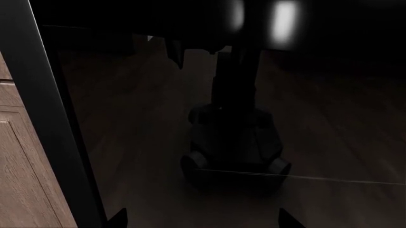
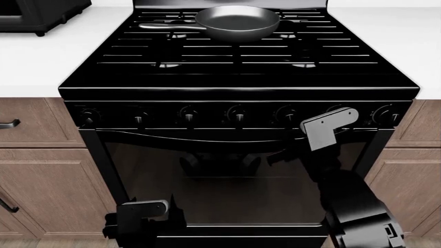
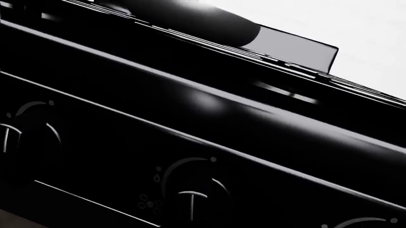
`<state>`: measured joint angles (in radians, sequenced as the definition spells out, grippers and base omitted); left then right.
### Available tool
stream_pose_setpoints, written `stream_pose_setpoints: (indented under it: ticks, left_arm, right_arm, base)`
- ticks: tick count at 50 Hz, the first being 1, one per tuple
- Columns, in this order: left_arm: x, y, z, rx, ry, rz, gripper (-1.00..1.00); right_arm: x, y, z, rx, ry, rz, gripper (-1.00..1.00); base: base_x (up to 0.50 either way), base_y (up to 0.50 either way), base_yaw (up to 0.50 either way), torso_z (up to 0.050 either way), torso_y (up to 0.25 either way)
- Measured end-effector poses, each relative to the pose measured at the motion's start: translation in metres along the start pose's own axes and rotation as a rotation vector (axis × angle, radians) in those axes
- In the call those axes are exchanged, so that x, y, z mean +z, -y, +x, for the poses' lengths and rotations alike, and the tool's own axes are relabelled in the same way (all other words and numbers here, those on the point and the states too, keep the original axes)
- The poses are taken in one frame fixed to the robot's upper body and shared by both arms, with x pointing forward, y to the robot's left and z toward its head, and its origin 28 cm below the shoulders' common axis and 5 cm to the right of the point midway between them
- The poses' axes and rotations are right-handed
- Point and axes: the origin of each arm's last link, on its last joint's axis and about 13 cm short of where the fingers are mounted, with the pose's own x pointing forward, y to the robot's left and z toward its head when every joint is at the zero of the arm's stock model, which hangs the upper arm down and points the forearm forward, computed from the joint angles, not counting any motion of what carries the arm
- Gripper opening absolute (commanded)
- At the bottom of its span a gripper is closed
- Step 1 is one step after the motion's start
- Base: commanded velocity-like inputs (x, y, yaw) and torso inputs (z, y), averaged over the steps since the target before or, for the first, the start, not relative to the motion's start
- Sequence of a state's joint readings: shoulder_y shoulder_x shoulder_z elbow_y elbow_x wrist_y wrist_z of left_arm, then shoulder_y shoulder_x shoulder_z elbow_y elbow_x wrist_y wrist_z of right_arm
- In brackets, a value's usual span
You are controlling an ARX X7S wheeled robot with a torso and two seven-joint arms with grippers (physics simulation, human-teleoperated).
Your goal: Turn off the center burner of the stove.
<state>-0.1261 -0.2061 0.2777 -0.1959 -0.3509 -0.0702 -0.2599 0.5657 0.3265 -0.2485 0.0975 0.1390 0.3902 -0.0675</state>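
The glossy black stove (image 2: 238,85) fills the middle of the head view, with its row of round knobs (image 2: 238,113) along the front panel and a dark glass oven door (image 2: 227,175) below. My right arm is raised in front of the panel's right part, and its gripper (image 2: 279,155) is a dark shape just under the knob row; I cannot make out its jaws. The right wrist view shows knobs close up (image 3: 190,194), with no fingers in it. My left gripper (image 2: 146,216) hangs low before the oven door, with its fingertips (image 1: 117,219) wide apart and empty.
A dark frying pan (image 2: 238,23) sits on the rear grates. A black microwave (image 2: 34,13) stands on the white counter (image 2: 41,57) at the far left. Wooden cabinets (image 2: 41,181) flank the stove on both sides.
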Motion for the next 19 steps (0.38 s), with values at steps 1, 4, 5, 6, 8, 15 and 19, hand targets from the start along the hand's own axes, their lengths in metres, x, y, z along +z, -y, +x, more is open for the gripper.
stream_pose_setpoints:
  ticks: [1,4,5,6,8,15,19]
  left_arm:
    - [0.0,0.0,0.0,0.0,0.0,0.0,1.0]
    - [0.0,0.0,0.0,0.0,0.0,0.0,1.0]
    - [0.0,0.0,0.0,0.0,0.0,0.0,1.0]
    - [0.0,0.0,0.0,0.0,0.0,0.0,1.0]
    - [0.0001,0.0,0.0,0.0,0.0,0.0,1.0]
    - [0.0002,0.0001,0.0,0.0,0.0,0.0,1.0]
    - [0.0003,0.0002,-0.0001,-0.001,0.001,0.0,1.0]
  right_arm:
    - [-0.0002,-0.0004,0.0001,-0.001,0.001,0.008,-1.0]
    - [-0.0009,-0.0015,0.0001,-0.005,0.005,0.033,-1.0]
    - [-0.001,-0.0019,0.0002,-0.006,0.006,0.042,-1.0]
    - [-0.0013,-0.0023,0.0002,-0.007,0.007,0.05,-1.0]
    - [-0.0016,-0.003,0.0002,-0.009,0.009,0.065,-1.0]
    - [-0.0027,-0.0053,0.0003,-0.017,0.016,0.107,-1.0]
    - [-0.0032,-0.0067,0.0005,-0.022,0.02,0.133,-1.0]
  base:
    - [0.01,0.0,0.0,0.0,0.0]
    - [0.0,0.0,0.0,0.0,0.0]
    - [0.01,0.0,0.0,0.0,0.0]
    - [0.0,0.0,0.0,0.0,0.0]
    - [0.0,0.0,0.0,0.0,0.0]
    - [0.0,0.0,0.0,0.0,0.0]
    - [0.0,0.0,0.0,0.0,0.0]
